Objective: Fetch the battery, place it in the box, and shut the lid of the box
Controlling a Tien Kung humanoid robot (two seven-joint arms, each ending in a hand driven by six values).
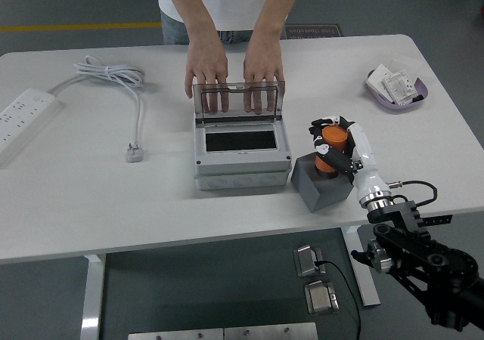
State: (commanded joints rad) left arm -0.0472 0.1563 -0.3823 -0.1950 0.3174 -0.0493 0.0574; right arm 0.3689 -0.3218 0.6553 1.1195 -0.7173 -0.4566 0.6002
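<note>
The right hand (338,145) grasps the orange cylindrical battery (332,149) above the dark grey block (321,182), beside the open grey plastic box (242,148) a person's hands (234,69) steady.
</note>
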